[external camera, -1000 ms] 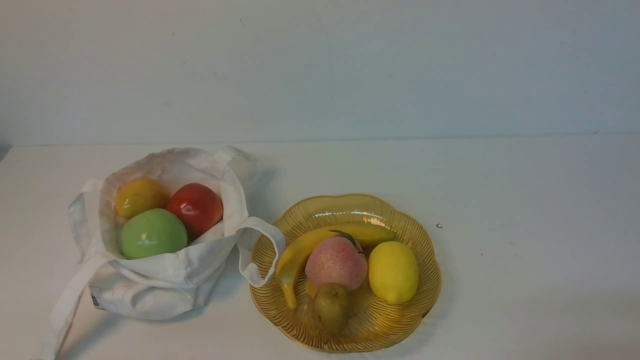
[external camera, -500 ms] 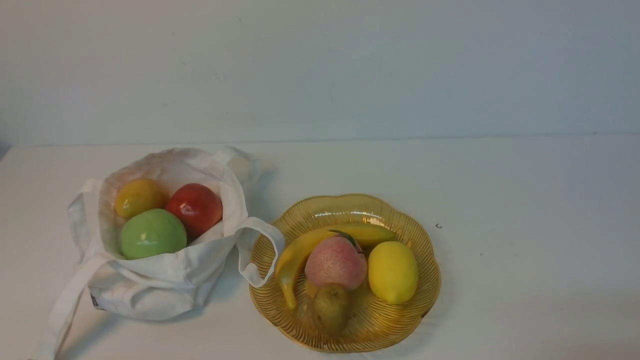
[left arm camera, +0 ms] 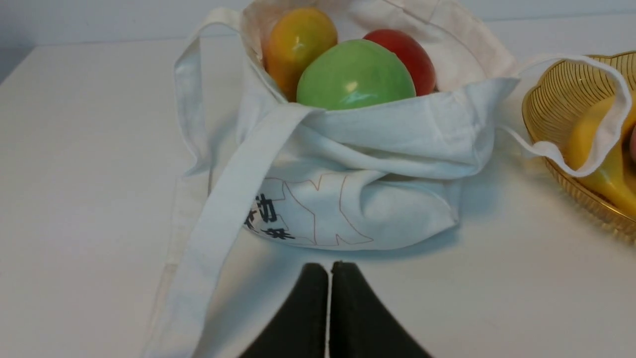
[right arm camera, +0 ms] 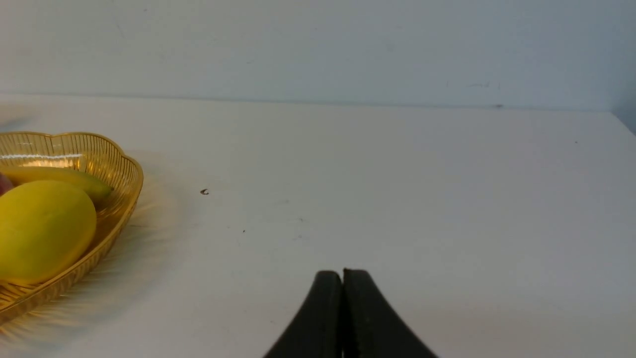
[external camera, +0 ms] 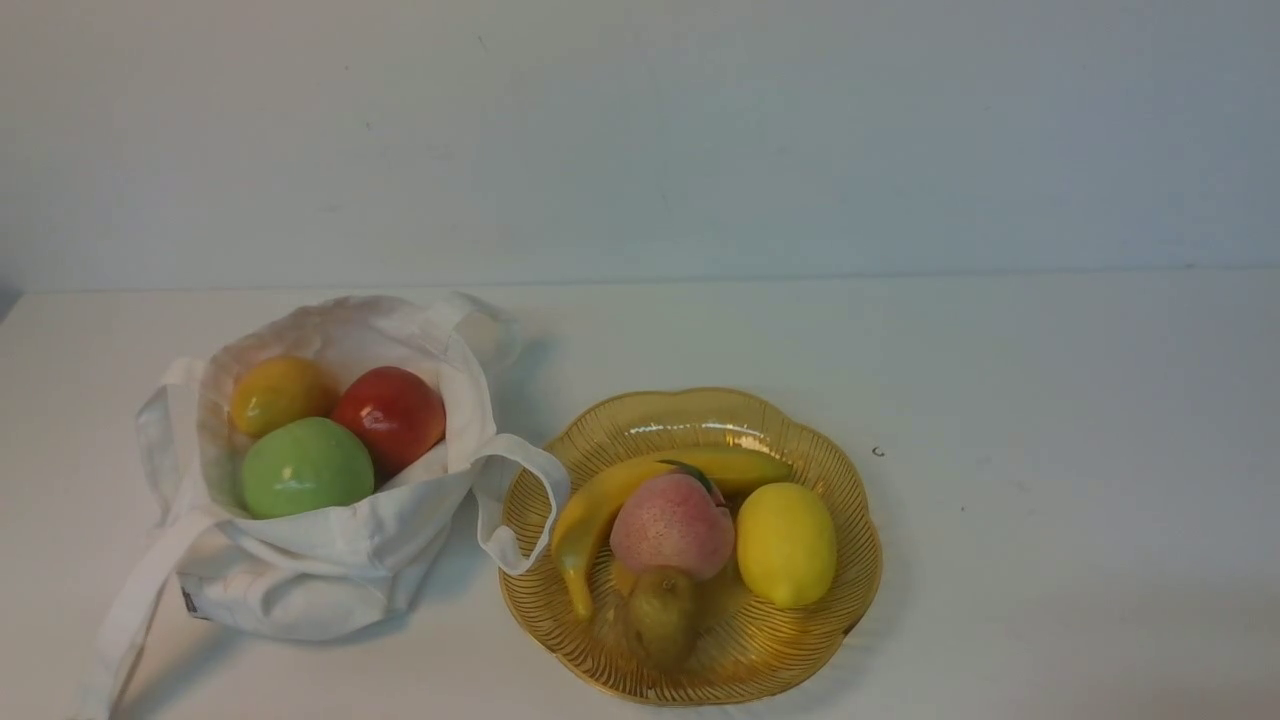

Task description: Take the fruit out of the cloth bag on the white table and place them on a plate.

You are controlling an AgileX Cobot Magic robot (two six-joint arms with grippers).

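Observation:
The white cloth bag [external camera: 330,545] [left arm camera: 357,199] sits open at the left of the white table [external camera: 1050,400]. Inside it lie a green apple [external camera: 305,467] [left arm camera: 355,74], a red apple [external camera: 392,415] [left arm camera: 410,54] and an orange-yellow round fruit [external camera: 278,393] [left arm camera: 298,42]. The amber plate [external camera: 830,470] [right arm camera: 117,174] to its right holds a banana [external camera: 600,500], a pink peach [external camera: 672,525], a yellow lemon [external camera: 787,543] [right arm camera: 42,228] and a small pear [external camera: 662,615]. My left gripper [left arm camera: 329,266] is shut and empty, just short of the bag's base. My right gripper [right arm camera: 342,273] is shut and empty over bare table beside the plate.
One strap handle [external camera: 520,500] [left arm camera: 586,119] of the bag drapes over the plate's near-left rim. Another long strap [external camera: 135,610] trails toward the table's front-left corner. A pale wall [external camera: 640,130] stands behind the table. Neither arm shows in the front view.

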